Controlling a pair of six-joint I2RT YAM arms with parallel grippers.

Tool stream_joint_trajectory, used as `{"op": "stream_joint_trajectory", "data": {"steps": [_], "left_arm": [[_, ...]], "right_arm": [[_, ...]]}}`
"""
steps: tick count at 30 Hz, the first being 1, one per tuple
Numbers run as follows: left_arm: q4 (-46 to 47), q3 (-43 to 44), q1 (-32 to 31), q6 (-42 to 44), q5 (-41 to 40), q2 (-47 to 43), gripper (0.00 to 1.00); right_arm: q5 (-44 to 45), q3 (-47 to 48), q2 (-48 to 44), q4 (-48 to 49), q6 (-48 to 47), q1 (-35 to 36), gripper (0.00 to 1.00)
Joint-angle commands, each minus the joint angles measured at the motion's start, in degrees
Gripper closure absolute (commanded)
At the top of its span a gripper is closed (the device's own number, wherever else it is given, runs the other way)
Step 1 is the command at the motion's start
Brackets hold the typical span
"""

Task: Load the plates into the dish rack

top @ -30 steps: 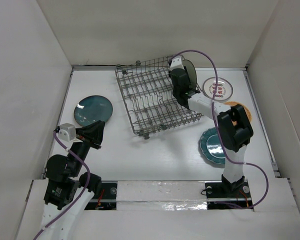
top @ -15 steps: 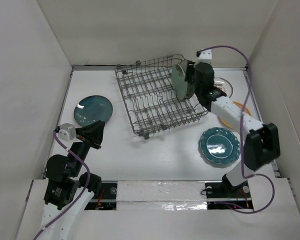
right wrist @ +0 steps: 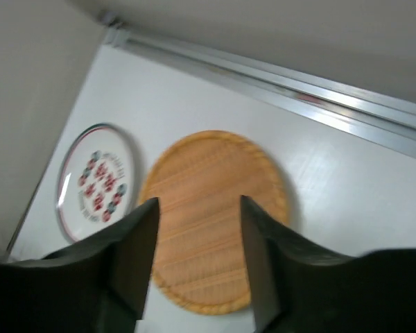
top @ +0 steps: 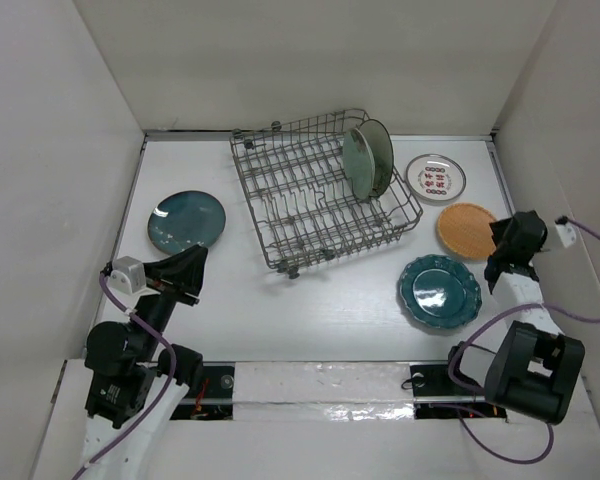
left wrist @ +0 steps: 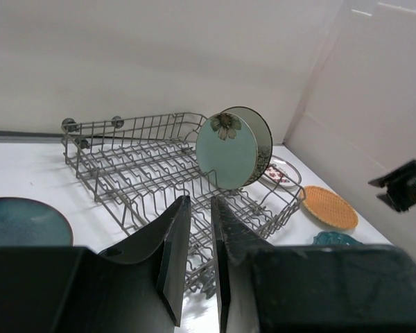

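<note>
Writing: none legible | left hand point(left wrist: 196, 229) narrow, empty | right hand point(right wrist: 197, 222) wide over orange plate point(right wrist: 215, 218)

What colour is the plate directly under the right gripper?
Orange, with a woven look; the right wrist view shows it best.

My left end effector point(top: 193, 262) is held high above the table, fingers nearly closed with a thin gap, holding nothing. My right end effector point(top: 502, 243) is folded back at the right side, fingers parted and empty
</note>
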Motion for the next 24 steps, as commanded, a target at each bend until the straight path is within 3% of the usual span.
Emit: {"op": "stream_joint_trajectory", "data": {"steps": [1,2,5,16,19,24], "left_arm": [[2.39,0.13,-0.73,0.02,0.96,-1.77,0.84],[2.21,0.13,-1.26,0.10,0.70,-1.86,0.84],[1.95,0.22,-1.87,0.10,-0.27,-2.56,0.83],[1.42,0.30,-2.41,0.02,-1.50,-2.74,0.80],[1.42,0.30,-2.41,0.02,-1.68,-2.65,0.80],[1.33,0.39,-2.41,0.10,-1.85,-2.30,0.79]], "right_arm": [[-9.62,-3.55,0.94,3.55,7.35,-9.42,0.41],[-10.96,-3.98,1.99,3.98,7.53,-10.77,0.35],[-14.31,-5.57,7.08,6.43,9.71,-13.93,0.34],[-31.34,-3.02,23.00,13.56,10.95,-16.85,0.37],[-33.55,-1.35,25.46,14.18,11.31,-16.85,0.46],[-33.92,-1.18,26.43,15.76,12.36,-16.85,0.68]]}}
